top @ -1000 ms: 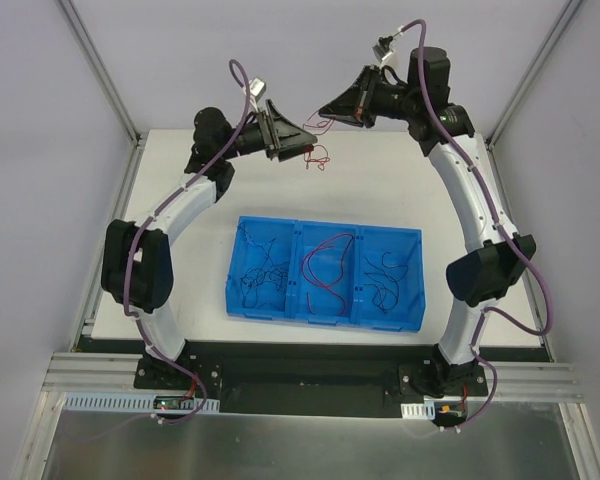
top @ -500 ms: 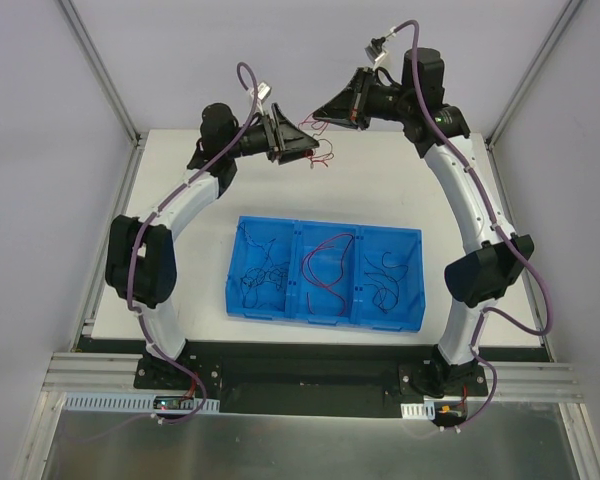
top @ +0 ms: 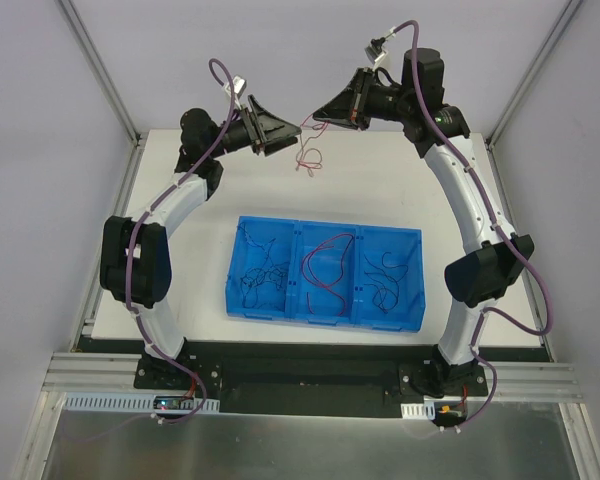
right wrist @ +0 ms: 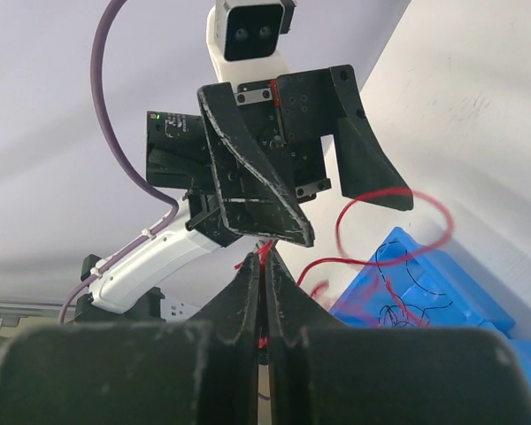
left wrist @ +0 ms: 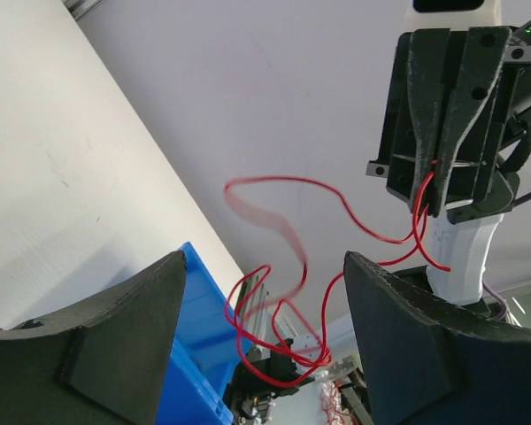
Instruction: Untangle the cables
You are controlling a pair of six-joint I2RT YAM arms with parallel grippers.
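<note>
A thin red cable (top: 308,158) hangs in loops above the far part of the table. My right gripper (top: 315,121) is shut on its upper end; the right wrist view shows the closed jaws (right wrist: 264,257) pinching the red strand. My left gripper (top: 292,130) faces it from the left, open, its fingers wide apart. In the left wrist view the red cable (left wrist: 283,180) dangles between the open fingers (left wrist: 265,266) without touching them. Black cables (top: 260,270) lie in the blue tray's left compartment, a magenta-purple one (top: 325,262) in the middle, black ones (top: 385,275) in the right.
The blue three-compartment tray (top: 325,222) sits mid-table in front of the arms. The white table (top: 380,190) runs to grey walls at the back and sides. Both grippers are raised above the table's far edge.
My left gripper has opened a little further and drawn back to the left. The cable still hangs from my right gripper, swinging.
</note>
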